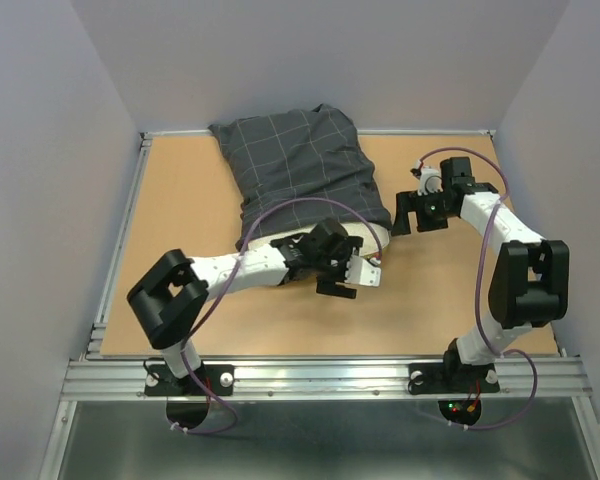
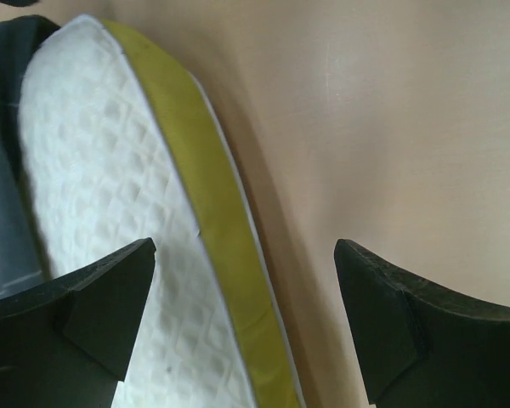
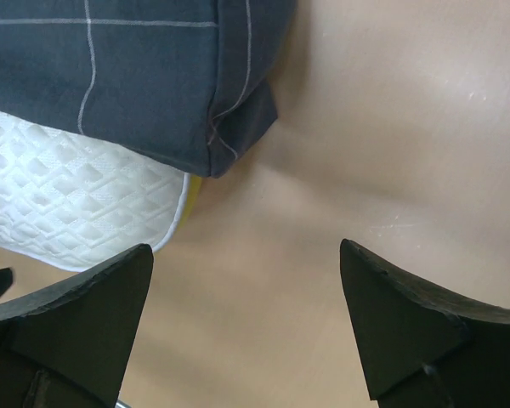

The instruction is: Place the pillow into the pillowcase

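The dark grey pillowcase [image 1: 300,170] with pale grid lines lies at the back middle of the table, bulging with the pillow mostly inside. The pillow's near end sticks out as a pale strip [image 1: 377,237]. My left gripper [image 1: 342,275] is open and empty at that end. In the left wrist view its jaws [image 2: 246,289] straddle the pillow's yellow band [image 2: 204,212] and white quilted face [image 2: 102,212]. My right gripper [image 1: 418,222] is open and empty just right of the case's near right corner. The right wrist view shows that corner of the pillowcase [image 3: 136,76] over the pillow [image 3: 76,204].
The wooden table [image 1: 460,290] has a metal rail along its left side [image 1: 120,230] and near edge [image 1: 330,375]. Grey walls close in the back and sides. The left arm's cable loops over the pillowcase's near end.
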Controlling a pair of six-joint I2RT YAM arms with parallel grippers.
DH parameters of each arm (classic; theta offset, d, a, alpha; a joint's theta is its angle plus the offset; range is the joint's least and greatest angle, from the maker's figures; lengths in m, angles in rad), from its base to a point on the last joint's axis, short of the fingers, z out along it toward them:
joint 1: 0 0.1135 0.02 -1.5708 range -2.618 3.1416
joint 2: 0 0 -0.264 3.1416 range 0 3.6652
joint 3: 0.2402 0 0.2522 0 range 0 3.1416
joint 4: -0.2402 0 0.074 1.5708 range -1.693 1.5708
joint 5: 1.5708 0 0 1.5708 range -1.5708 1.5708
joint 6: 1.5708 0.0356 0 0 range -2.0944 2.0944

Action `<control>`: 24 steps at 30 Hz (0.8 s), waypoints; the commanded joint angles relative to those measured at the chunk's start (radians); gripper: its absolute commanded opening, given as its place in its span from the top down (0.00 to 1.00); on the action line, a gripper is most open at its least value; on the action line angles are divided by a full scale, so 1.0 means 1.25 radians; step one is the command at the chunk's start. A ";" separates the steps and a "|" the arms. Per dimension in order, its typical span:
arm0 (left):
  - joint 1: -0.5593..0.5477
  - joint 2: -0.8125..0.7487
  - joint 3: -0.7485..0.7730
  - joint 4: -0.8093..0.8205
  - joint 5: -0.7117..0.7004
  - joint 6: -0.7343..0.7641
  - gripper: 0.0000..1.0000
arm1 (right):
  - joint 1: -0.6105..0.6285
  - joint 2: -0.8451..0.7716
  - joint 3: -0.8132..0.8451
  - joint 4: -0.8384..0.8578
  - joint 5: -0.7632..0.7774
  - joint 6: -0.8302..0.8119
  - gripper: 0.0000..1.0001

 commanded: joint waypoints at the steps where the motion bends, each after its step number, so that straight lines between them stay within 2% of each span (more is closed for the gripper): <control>1: -0.036 0.073 0.060 0.118 -0.162 0.008 0.01 | -0.018 -0.019 0.006 0.041 -0.027 -0.023 0.04; 3: -0.041 0.119 0.083 0.144 -0.213 -0.001 0.01 | -0.021 -0.015 0.001 0.040 -0.029 -0.029 0.03; 8: -0.029 0.228 0.116 0.184 -0.213 -0.001 0.01 | -0.053 0.018 0.009 0.043 -0.052 -0.048 0.02; 9: -0.026 0.231 0.126 0.162 -0.364 -0.003 0.38 | -0.056 0.028 0.012 0.044 -0.057 -0.050 0.02; 10: -0.026 0.223 0.129 0.149 -0.345 -0.014 0.54 | -0.058 0.039 0.014 0.044 -0.065 -0.052 0.02; 11: -0.025 0.209 0.124 0.148 -0.307 -0.028 0.81 | -0.061 0.057 0.022 0.044 -0.080 -0.061 0.02; 14: -0.010 0.132 0.113 0.109 -0.216 -0.046 1.00 | -0.064 0.085 0.032 0.065 -0.073 -0.062 0.05; 15: 0.009 0.114 0.108 0.083 -0.139 -0.052 1.00 | -0.066 0.088 0.035 0.074 -0.077 -0.058 0.07; 16: 0.017 0.087 0.111 0.056 -0.112 -0.052 1.00 | -0.066 0.089 0.036 0.099 -0.093 -0.058 0.09; 21: 0.035 0.062 0.120 -0.015 -0.068 -0.065 1.00 | -0.062 0.122 0.063 0.135 -0.179 -0.051 0.23; 24: 0.040 0.066 0.138 -0.029 -0.050 -0.084 1.00 | -0.053 0.128 0.065 0.153 -0.203 -0.056 0.25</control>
